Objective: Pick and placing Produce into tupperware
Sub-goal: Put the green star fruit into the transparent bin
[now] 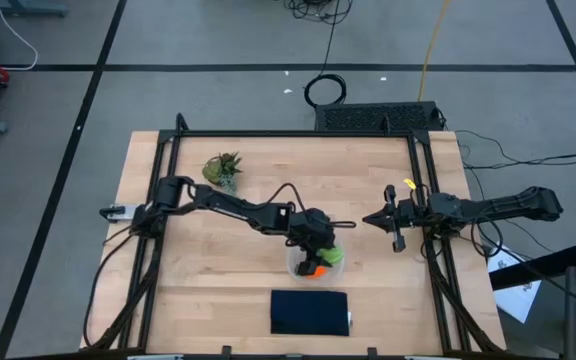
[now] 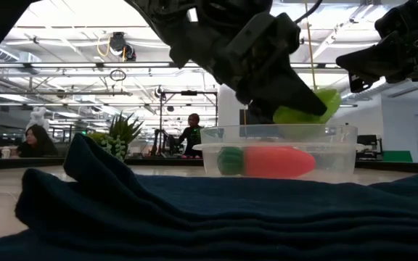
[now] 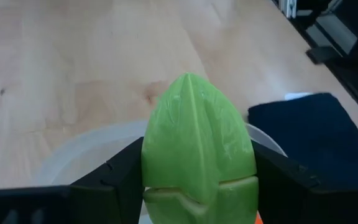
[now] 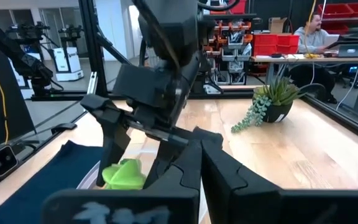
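My left gripper [image 1: 320, 245] hangs over the clear tupperware [image 2: 339, 156], shut on the light lime-green piece [image 2: 309, 110], which sits just above the rim. Inside the tupperware lies the orange carrot [image 2: 278, 162], with dark green [image 2: 231, 161] at its left end. Whether that green is the carrot's top or the dark green lump, I cannot tell. In the high view the tupperware [image 1: 296, 266] stands mid-table, near the front. My right gripper [image 1: 376, 218] waits shut to the right of it, off the table top, touching nothing. My left gripper pinches the lime-green piece [image 3: 197, 143] between its two fingers [image 3: 114, 180], one on each broad side. The fingers come slanting down from the table's left. The piece is lifted clear, its pointed end past the fingertips, over the tupperware's opening.
A dark navy folded cloth [image 1: 310, 312] lies at the near edge, just in front of the tupperware. A leafy plant sprig [image 1: 223, 170] stands at the far left of the table. Bare wood [image 1: 368, 290] lies around the tupperware. People sit in the room beyond.
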